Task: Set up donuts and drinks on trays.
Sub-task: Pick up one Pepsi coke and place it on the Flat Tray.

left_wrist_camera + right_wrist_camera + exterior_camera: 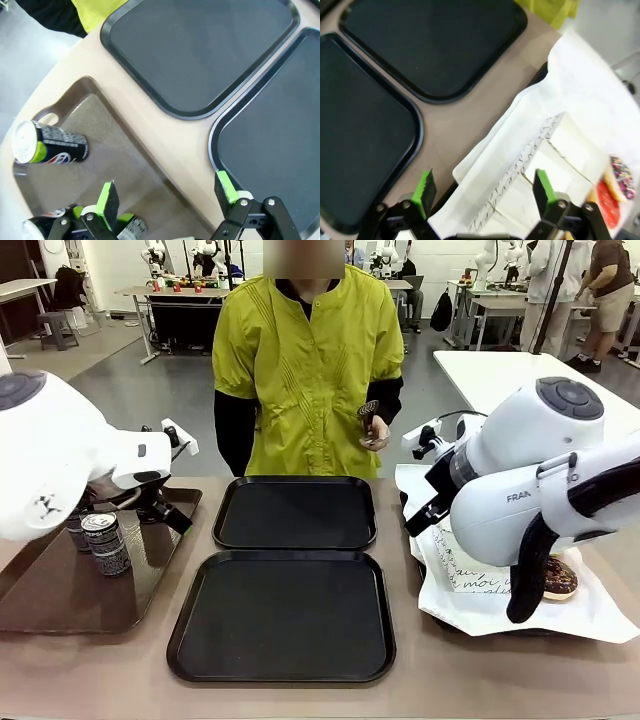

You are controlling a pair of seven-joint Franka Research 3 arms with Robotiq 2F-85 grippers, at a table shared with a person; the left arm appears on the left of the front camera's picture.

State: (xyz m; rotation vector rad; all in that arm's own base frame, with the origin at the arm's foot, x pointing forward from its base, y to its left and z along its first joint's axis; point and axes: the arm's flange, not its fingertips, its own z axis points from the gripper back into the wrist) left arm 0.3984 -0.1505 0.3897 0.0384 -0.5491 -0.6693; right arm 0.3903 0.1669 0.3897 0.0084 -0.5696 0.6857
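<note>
L tool (165, 187) hangs wide open, empty, pointing down over the brown tray (100, 115) near the drinks (50, 145). R tool (483, 182) is likewise agape, nothing held, above the white paper (580, 100) w/ donuts (620, 180). Both black trays (295, 515) lie end to end mid-counter (100, 690), betw. the arms.

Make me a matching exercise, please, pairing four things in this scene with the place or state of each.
1. cans
2. nearer black tray
3. dark donut
4. left gripper

A. on the white paper
B. open, holding nothing
C. empty, mid-table
D. on the brown tray

Pairs: 1-D, 2-C, 3-A, 4-B.
</note>
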